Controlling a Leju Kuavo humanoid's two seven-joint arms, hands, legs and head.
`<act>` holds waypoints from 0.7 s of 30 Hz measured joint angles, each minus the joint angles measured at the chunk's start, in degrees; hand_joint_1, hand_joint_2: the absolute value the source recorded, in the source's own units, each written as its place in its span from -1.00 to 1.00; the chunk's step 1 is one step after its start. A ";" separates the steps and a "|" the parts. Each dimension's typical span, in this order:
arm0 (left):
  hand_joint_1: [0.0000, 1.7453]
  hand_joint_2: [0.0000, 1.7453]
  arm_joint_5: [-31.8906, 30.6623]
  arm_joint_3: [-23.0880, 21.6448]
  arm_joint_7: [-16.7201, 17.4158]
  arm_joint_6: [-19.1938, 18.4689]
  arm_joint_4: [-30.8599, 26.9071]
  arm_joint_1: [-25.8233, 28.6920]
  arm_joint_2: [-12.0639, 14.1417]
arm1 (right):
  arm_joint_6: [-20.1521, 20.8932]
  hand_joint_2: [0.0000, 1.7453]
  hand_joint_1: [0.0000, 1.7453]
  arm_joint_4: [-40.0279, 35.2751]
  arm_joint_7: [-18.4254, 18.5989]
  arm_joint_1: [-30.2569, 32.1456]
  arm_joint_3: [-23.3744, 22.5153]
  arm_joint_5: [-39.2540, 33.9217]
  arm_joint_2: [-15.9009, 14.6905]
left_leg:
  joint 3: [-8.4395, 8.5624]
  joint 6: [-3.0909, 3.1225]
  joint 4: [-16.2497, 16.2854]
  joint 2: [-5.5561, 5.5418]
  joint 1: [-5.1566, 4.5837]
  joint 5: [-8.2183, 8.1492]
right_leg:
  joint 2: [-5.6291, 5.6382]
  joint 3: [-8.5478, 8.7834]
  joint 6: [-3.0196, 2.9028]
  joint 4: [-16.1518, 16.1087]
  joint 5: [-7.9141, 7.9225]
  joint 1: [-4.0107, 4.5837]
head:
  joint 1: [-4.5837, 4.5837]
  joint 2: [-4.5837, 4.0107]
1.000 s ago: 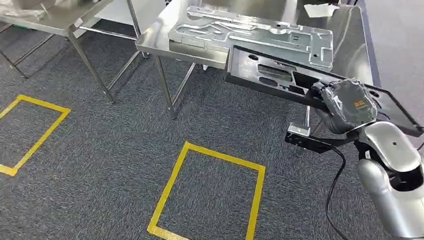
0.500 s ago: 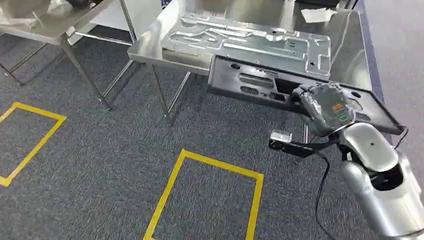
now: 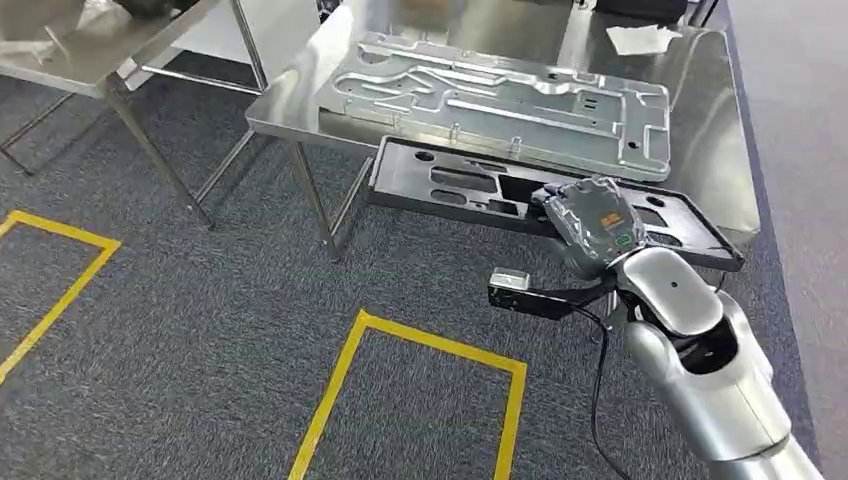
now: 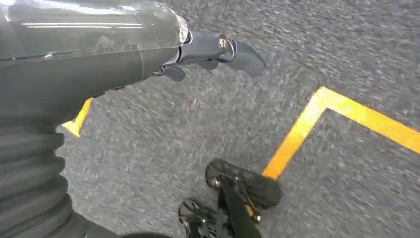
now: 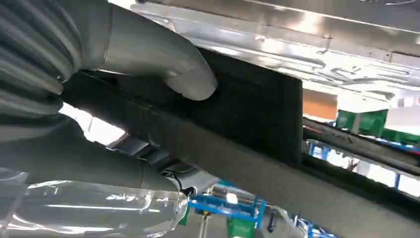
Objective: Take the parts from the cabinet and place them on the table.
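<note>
One black panel (image 3: 470,187) in the right hand's (image 3: 592,220) grip, overhanging the table edge (image 3: 300,128); left hand (image 4: 99,44) empty, fingers apart

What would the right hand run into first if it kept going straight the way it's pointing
Probably the silver metal panel on the steel table; the right hand points there, holding the black plastic part. Depth is unclear.

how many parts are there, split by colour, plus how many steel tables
black plastic part: 1, held by the right robot hand, its far edge over the table
silver metal part: 1, lying flat on the near table
steel tables: 2, the near one and another at far left
total: 2 parts, 2 tables
</note>
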 joint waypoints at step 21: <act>-1.00 1.00 -3.39 0.35 2.36 -6.67 -9.11 0.23 -2.80 | 0.52 1.00 1.00 -0.68 -0.72 4.64 -9.01 2.58 -0.68 | -4.22 -2.89 18.06 0.00 0.41 -12.77 | 0.16 -1.82 -2.62 -0.41 2.12 -0.03 | 0.02 0.00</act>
